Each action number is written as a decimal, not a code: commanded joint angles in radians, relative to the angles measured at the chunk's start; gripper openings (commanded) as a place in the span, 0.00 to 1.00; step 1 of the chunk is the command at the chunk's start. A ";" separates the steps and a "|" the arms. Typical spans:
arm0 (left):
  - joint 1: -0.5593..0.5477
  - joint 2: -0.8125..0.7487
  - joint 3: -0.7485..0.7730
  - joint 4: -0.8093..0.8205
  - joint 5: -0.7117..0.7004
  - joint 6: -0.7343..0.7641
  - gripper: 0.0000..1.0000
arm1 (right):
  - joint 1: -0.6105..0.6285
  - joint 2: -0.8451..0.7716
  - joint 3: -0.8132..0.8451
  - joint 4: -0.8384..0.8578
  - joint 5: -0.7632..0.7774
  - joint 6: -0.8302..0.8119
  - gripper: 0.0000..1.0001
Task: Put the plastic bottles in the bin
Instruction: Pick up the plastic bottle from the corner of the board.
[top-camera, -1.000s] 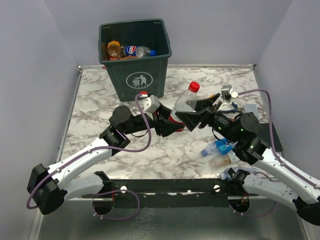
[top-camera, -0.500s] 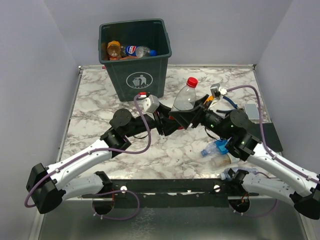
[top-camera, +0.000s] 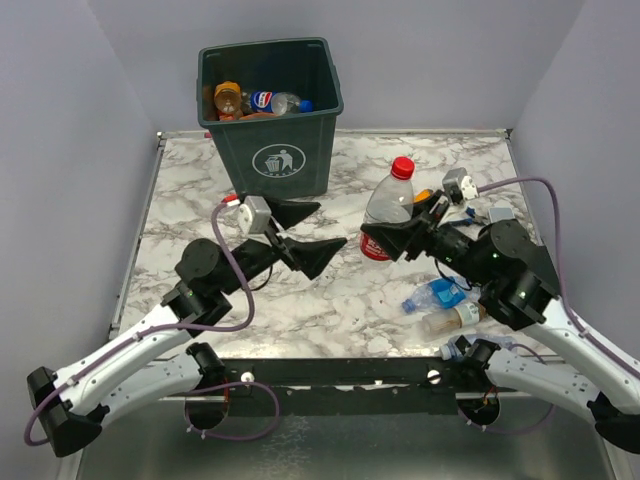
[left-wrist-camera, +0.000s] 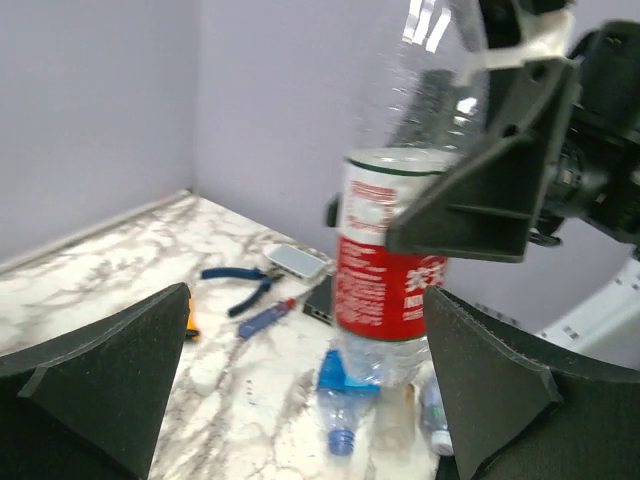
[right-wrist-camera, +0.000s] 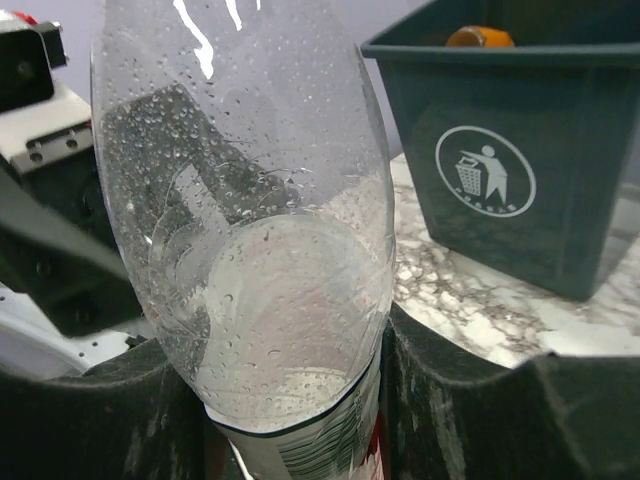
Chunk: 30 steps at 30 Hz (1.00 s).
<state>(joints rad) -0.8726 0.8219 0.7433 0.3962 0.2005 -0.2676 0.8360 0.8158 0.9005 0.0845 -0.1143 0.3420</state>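
Note:
A clear plastic bottle with a red cap and red label stands upright above the table's middle. My right gripper is shut on its labelled lower half. In the right wrist view the bottle fills the space between the dark fingers. My left gripper is open, left of the bottle and apart from it. In the left wrist view the bottle hangs beyond the wide jaws. The dark green bin at the back holds several bottles. Loose bottles lie at the front right.
Blue-handled pliers, a blue-handled tool and a small grey box lie on the marble at the right. A blue-labelled bottle lies under the held one. Grey walls close in three sides.
My left gripper has let go of the bottle, opened wide and drawn back to the left. The right gripper has shut on the bottle and now holds it alone, more upright.

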 joint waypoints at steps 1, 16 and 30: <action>0.000 -0.036 0.090 -0.126 -0.193 0.051 0.99 | 0.000 -0.038 0.043 -0.224 0.004 -0.184 0.43; -0.001 0.390 0.521 -0.107 0.094 -0.228 0.92 | 0.001 0.012 -0.052 -0.159 -0.095 -0.188 0.42; 0.000 0.401 0.472 -0.116 0.132 -0.245 0.53 | 0.000 -0.004 -0.086 -0.110 0.018 -0.174 0.42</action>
<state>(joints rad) -0.8726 1.2415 1.2350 0.2813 0.3019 -0.5053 0.8360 0.8249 0.8268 -0.0673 -0.1509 0.1642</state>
